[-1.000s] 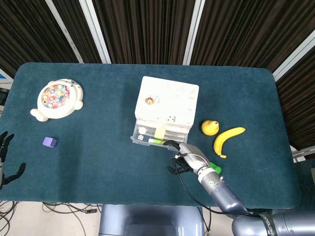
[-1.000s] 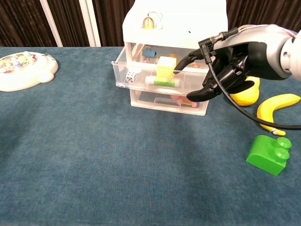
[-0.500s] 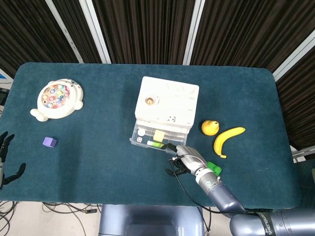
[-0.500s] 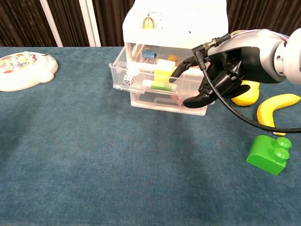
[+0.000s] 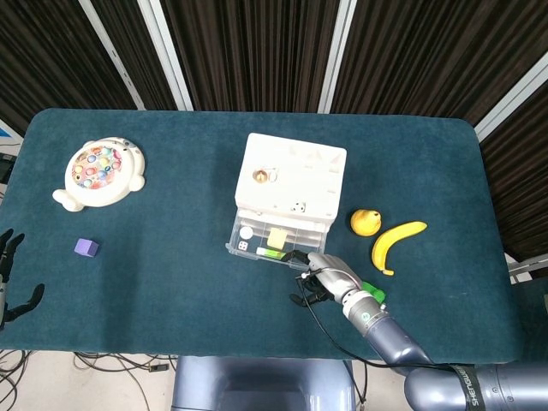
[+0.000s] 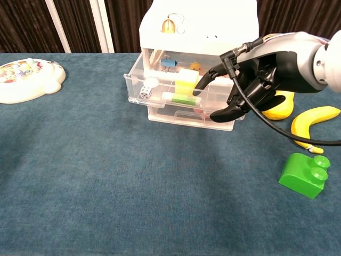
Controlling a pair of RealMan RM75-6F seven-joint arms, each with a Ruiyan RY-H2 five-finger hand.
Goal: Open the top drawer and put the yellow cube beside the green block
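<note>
The right hand is hooking its curled fingers over the front edge of the top drawer, which is sitting pulled out. The yellow cube is lying inside, just left of the fingertips. The green block is sitting below-right of the hand. The left hand is hanging open, holding nothing.

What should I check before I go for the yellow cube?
1. Clear plastic top drawer pulled out: ok.
2. Yellow cube visible in it: ok.
3. Right hand free of the drawer front: not ok, a finger hooks its rim.
4. Right hand holds no object: ok.
5. Green toy block on the cloth, bare cloth beside it: ok.
6. Left hand out of the way: ok.
</note>
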